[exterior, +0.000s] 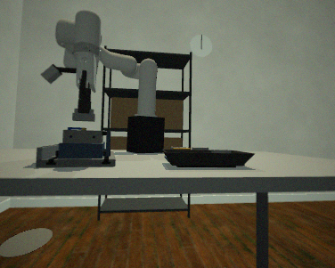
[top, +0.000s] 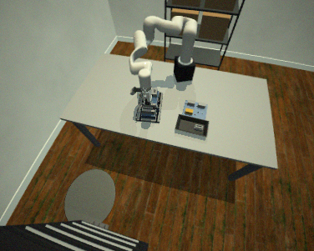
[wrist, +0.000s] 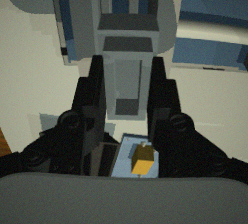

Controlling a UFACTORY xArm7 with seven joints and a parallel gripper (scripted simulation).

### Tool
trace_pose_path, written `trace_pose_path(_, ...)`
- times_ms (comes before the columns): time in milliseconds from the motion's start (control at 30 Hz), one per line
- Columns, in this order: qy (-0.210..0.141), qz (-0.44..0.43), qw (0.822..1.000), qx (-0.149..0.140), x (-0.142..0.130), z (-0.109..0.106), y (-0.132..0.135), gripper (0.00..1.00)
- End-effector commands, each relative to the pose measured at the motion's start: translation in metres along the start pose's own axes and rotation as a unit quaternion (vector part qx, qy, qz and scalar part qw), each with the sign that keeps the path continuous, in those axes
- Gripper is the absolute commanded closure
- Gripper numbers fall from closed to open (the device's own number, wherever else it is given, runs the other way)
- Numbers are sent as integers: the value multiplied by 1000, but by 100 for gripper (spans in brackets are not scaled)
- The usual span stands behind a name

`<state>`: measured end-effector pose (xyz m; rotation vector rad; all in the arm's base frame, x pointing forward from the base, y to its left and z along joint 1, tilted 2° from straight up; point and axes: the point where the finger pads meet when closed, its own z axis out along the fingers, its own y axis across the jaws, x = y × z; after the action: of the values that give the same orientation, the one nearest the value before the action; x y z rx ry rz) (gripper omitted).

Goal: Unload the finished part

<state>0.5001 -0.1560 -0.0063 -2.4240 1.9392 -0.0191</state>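
Observation:
The finished part is a grey block with a long rectangular pocket. It sits between my black fingers in the wrist view. My gripper is shut on the part and holds it a short way above the vise, clear of the jaws. The vise is grey and blue, on a base plate at the table's left. It also shows in the wrist view, beyond the part. The outfeed tray is a dark, shallow box to the right of the vise; it also shows in the side view.
A blue plate with one yellow piece and two grey ones lies just behind the tray. A small grey item rests on the tray floor. The arm's black base stands at the table's back edge, with a metal shelf behind it.

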Motion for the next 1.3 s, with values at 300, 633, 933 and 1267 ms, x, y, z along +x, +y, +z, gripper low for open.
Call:
trace_pose_path(300,1,8,1000,2,-22,-3,-16,100)
trace_pose_path(633,1,30,1000,1,-93,-2,-51,100)
trace_pose_path(933,1,51,999,1,-165,-2,-74,100)
trace_pose_path(1267,1,76,997,2,-256,-2,-88,100)
